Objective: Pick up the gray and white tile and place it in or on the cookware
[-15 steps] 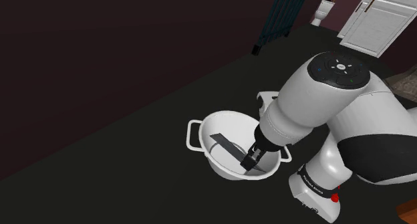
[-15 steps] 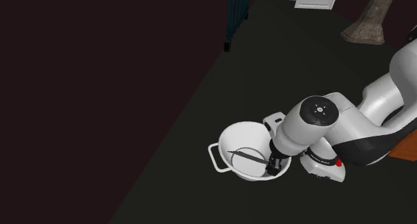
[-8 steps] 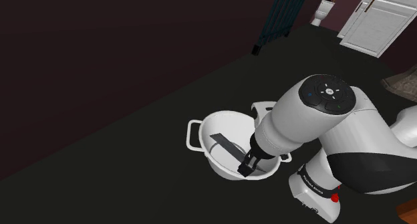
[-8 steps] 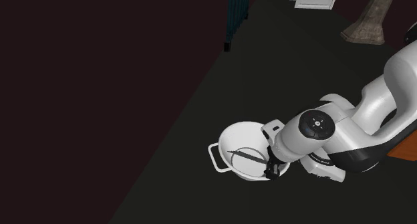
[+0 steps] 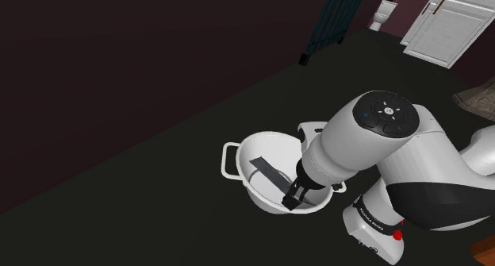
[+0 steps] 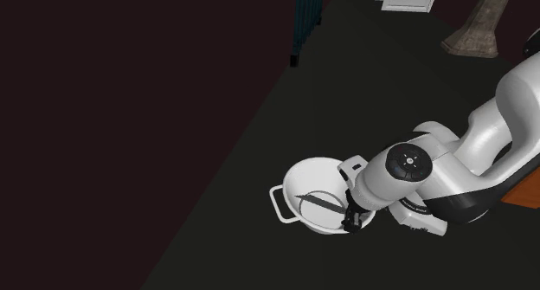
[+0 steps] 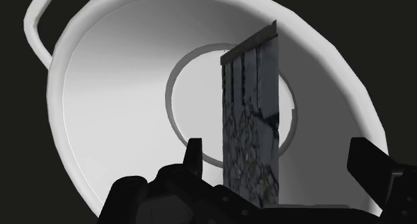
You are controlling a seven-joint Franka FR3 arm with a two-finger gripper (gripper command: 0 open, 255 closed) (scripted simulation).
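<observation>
**Grey tile lying inside the white pot, claw open over it.**

The tile [image 5: 269,173] rests inside the white handled pot [image 5: 266,145], low centre of the shoulder view, tilted from the pot's bottom up toward its wall. It is dark grey, with plank-like strips at one end and a cracked, mottled pattern over the rest. The black gripper [image 5: 294,198] reaches into the pot at the rim nearest the stand [image 5: 373,229]. In the wrist view its fingers [image 7: 194,152] stand well apart. The tile lies between them, closer to one, with bare pot showing on either side, so it is not clasped. The pot sits on a dark surface [image 5: 159,185]. A white door [image 5: 448,22] shows upper right.
</observation>
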